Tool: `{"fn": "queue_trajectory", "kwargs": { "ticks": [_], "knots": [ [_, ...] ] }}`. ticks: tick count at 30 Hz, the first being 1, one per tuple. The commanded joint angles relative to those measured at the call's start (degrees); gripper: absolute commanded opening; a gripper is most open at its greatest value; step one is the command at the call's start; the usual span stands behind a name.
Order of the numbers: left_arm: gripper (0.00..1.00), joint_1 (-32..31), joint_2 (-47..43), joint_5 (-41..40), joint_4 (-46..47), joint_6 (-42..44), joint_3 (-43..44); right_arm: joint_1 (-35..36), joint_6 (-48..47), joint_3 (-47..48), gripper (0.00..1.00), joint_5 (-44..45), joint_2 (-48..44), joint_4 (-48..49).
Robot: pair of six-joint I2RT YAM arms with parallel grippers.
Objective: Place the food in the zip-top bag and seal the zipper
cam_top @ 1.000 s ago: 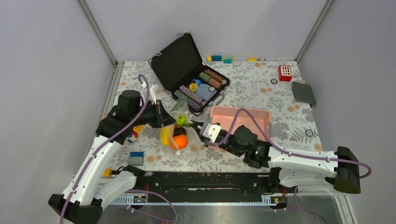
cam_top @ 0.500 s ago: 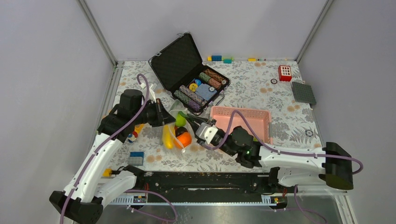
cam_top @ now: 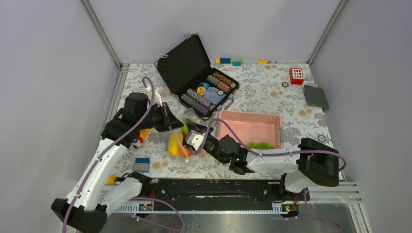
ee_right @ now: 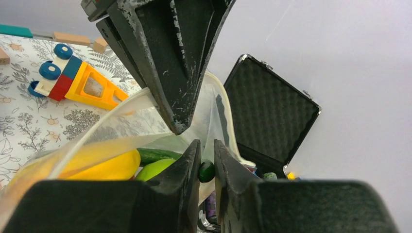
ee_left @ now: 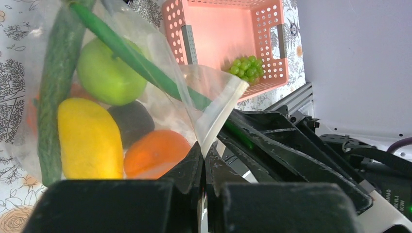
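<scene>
The clear bag point(ee_left: 160, 53) holds an apple point(ee_left: 109, 73), a banana point(ee_left: 90, 141) and a pumpkin point(ee_left: 155, 153). It sits between the two grippers, left of the table's middle. The left gripper point(ee_left: 203, 153) is pinched tight on the bag's mouth corner. The right gripper point(ee_right: 206, 150) is closed on a long green vegetable, putting it into the bag. The basket point(ee_left: 228, 29) holding the grapes point(ee_left: 248, 68) sits near on the right, and the open case point(cam_top: 194, 73) is close behind.

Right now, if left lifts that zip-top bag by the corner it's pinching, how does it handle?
Likely floppy: the zip-top bag is thin film, folded where the left fingers pinch it. Probably bottom-heavy: the green apple, yellow banana and orange pumpkin cluster away from that corner, so it should sag and swing.
</scene>
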Motion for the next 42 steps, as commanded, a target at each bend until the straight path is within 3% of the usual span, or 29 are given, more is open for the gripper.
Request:
{"fn": "queue_trajectory", "kwargs": {
  "ticks": [1,3,7,11,13,16,21,24,28,32,35,39,42],
  "knots": [
    [0.0,-0.27,-1.27,3.1,3.36,-0.65,3.63,0.51,-0.65,3.19,0.0,5.97,3.61,7.45],
    [0.0,-0.38,-1.29,3.2,3.33,-0.64,3.88,0.47,1.1,3.24,0.0,6.01,4.78,7.88],
    [0.0,-0.39,-0.93,2.67,3.43,-0.69,4.3,0.47,6.3,1.82,0.12,4.69,4.0,6.6],
    [0.0,-0.36,0.18,1.48,3.42,-1.08,4.29,0.61,12.06,-1.45,0.54,-2.51,-2.46,-0.35],
    [0.0,-0.31,0.93,1.04,3.19,-1.16,4.5,0.54,16.25,-2.25,0.69,-6.45,-7.58,-6.77],
    [0.0,-0.39,1.62,0.26,3.01,-1.15,4.57,0.53,22.16,-1.9,0.82,-12.05,-14.94,-18.34],
    [0.0,-0.28,1.89,-0.17,2.9,-1.07,4.73,0.58,31.46,-2.93,0.98,-12.36,-24.66,-25.51],
    [0.0,-0.33,1.89,-0.98,2.61,-0.92,4.81,0.4,38.42,-0.46,1.0,-1.04,-28.5,-34.8],
    [0.0,-0.36,2.2,-1.54,2.01,-0.31,4.9,-3.11,46.55,7.18,1.0,10.77,-28.6,-56.05],
    [0.0,-0.32,2.56,-0.47,1.94,0.82,4.71,-15.76,57.77,10.58,1.0,2.96,-29.29,-72.79],
    [0.0,-0.34,2.8,0.5,1.87,1.93,4.49,-24.09,58.7,11.69,1.0,-4.69,-29.64,-80.19],
    [0.0,-0.25,3.86,1.63,1.68,2.3,5.64,-30.59,57.79,13.33,1.0,-3.29,-28.24,-89.5],
    [0.0,-0.29,4.29,3.3,1.61,2.69,6.12,-36.42,67.94,15.49,1.0,-2.03,-26.5,-97.28]
  ]
}}
